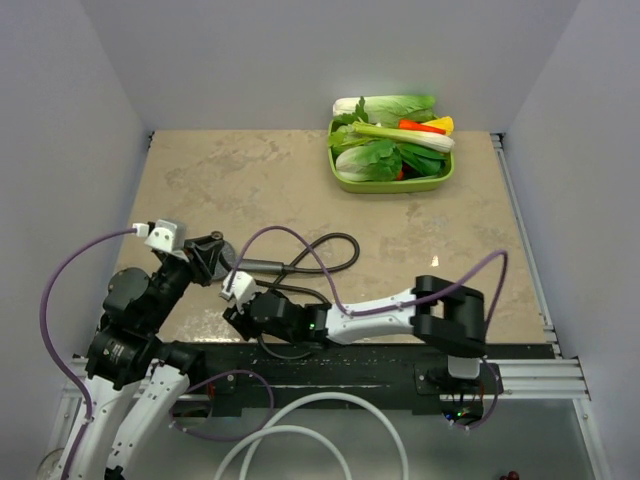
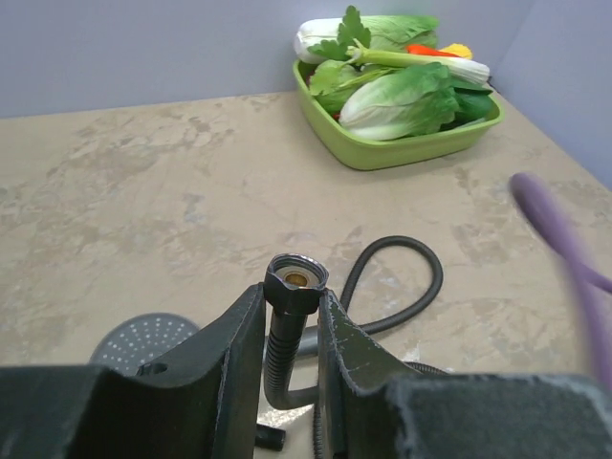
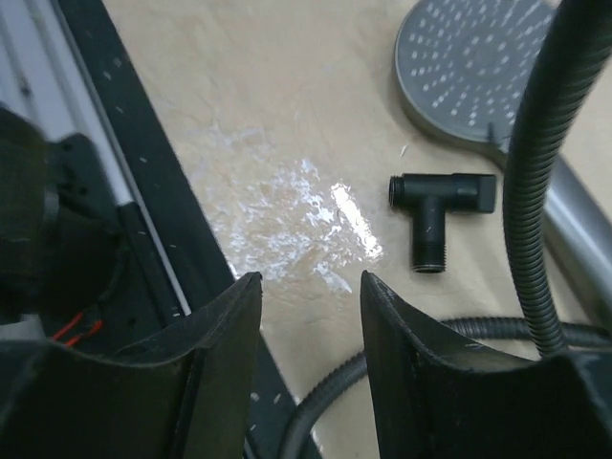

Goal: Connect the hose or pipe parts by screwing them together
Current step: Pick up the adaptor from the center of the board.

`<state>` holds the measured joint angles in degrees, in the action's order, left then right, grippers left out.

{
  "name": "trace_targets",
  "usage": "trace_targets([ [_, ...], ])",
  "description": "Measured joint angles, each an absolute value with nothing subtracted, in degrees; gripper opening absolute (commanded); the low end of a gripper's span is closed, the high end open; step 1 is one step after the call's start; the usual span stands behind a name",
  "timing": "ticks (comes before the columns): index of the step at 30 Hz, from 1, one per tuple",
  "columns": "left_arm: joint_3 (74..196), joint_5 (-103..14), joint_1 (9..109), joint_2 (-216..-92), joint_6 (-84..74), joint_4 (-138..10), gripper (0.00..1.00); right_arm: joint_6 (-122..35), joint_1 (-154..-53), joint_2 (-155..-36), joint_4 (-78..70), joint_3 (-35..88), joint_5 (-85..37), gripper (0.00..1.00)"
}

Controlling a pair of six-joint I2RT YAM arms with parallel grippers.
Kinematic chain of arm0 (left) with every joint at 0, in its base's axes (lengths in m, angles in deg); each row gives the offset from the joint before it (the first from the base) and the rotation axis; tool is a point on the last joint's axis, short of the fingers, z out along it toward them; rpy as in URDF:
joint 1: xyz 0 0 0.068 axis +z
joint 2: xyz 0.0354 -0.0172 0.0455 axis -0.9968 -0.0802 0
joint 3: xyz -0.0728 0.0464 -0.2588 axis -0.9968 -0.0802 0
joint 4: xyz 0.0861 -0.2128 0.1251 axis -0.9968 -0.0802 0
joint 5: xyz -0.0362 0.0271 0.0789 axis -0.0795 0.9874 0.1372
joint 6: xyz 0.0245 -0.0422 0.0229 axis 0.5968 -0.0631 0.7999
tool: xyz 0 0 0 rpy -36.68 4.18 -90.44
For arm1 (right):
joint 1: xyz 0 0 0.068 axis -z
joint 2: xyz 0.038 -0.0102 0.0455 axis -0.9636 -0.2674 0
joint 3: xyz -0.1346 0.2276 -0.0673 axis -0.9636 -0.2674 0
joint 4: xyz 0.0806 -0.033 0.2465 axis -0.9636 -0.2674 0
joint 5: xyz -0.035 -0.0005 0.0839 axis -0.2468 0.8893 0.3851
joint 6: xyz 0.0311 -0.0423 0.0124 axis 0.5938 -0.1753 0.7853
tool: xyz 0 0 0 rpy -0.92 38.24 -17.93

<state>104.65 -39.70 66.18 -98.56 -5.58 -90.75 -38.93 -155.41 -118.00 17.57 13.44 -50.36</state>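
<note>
My left gripper (image 2: 292, 304) is shut on the black flexible hose (image 2: 279, 344) just below its hex nut (image 2: 296, 276), which points up with the open end showing. The hose's loop (image 1: 338, 250) lies on the table further right. The dark grey shower head (image 3: 475, 67) lies face up, and its disc (image 2: 142, 341) sits below and left of my left fingers. The small black T-shaped fitting (image 3: 436, 206) lies loose on the table beside the disc. My right gripper (image 3: 309, 285) hovers open and empty, short of the fitting, with the hose (image 3: 535, 182) rising at its right.
A green tray (image 1: 345, 180) of vegetables stands at the back right. A purple robot cable (image 2: 557, 234) crosses the right of the left wrist view. The black rail (image 3: 115, 191) at the table's near edge runs just left of my right fingers. White hoses (image 1: 300, 420) lie below the table.
</note>
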Motion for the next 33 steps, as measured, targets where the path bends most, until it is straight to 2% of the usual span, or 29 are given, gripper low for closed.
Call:
trace_targets([
  [3, 104.6, -37.9, 66.2, -97.8, -4.6, -91.8, 0.00, -39.1, -152.9, -126.2, 17.9, 16.9, -46.2, 0.47],
  [7, 104.6, -39.2, 66.2, -97.5, -4.6, -91.6, 0.00, -39.5, -150.2, -132.2, 17.5, 20.1, -44.3, 0.53],
  [18, 102.9, -41.2, 66.4, -97.5, -4.7, -89.8, 0.00, -42.7, -148.5, -139.1, 17.7, 29.6, -47.8, 0.52],
  [28, 101.1, -41.6, 66.5, -97.5, -5.1, -87.1, 0.00, -43.5, -147.2, -140.4, 15.8, 28.9, -49.3, 0.49],
  [31, 100.2, -42.2, 66.5, -98.1, -5.1, -86.0, 0.00, -43.3, -146.6, -140.4, 15.3, 28.2, -49.2, 0.44],
  [33, 100.2, -42.6, 66.5, -99.1, -5.1, -85.2, 0.00, -43.1, -146.4, -140.4, 15.3, 28.2, -49.1, 0.28],
])
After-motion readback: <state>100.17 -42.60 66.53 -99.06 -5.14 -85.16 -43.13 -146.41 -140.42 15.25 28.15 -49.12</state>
